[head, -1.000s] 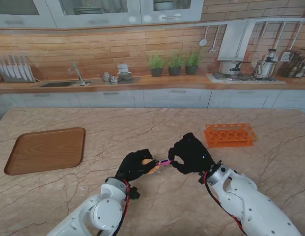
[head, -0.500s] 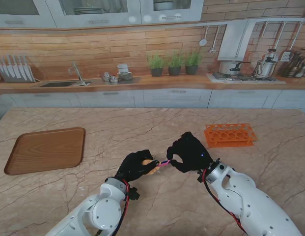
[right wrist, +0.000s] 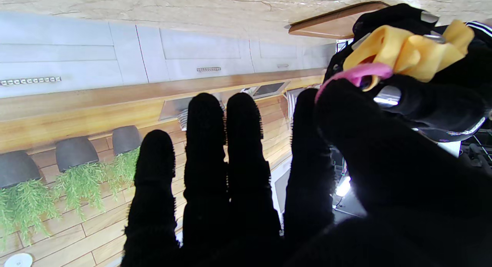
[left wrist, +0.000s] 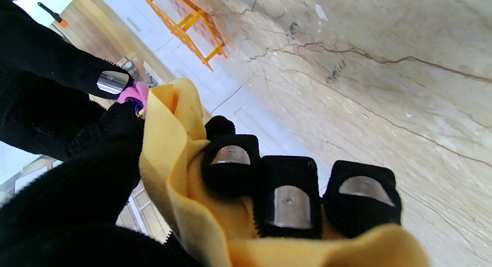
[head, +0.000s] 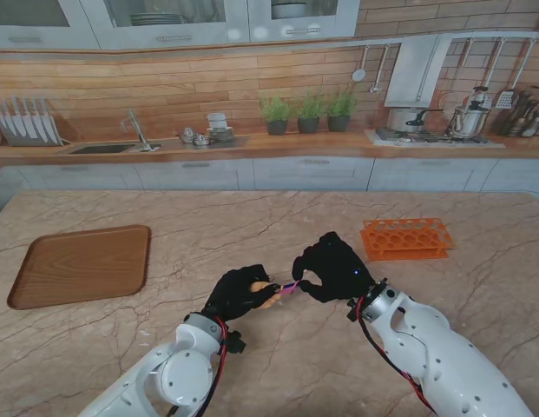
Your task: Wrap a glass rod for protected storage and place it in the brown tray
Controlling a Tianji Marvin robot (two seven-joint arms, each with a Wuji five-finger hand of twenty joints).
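The stand camera looks down from above the shoulders across the marble table (head: pixel 252 226). Each wrist camera peers close along its fingers; all three share the yellow cloth (left wrist: pixel 173 151).

Left robot hand (head: pixel 240 294) clutching yellow cloth (head: pixel 268 294), right robot hand (head: pixel 334 268) pinching pink piece (head: pixel 289 287), brown tray (head: pixel 81 264) far left

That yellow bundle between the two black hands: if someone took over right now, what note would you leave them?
Left hand: shut on the yellow cloth.
Right hand: thumb and finger pinch the pink end sticking out of the cloth; other fingers spread.
Both are held between me and the orange rack.
Done: cloth bunched around the item; the glass rod itself isn't visible.
Left: finish wrapping, carry it to the brown tray, far left.
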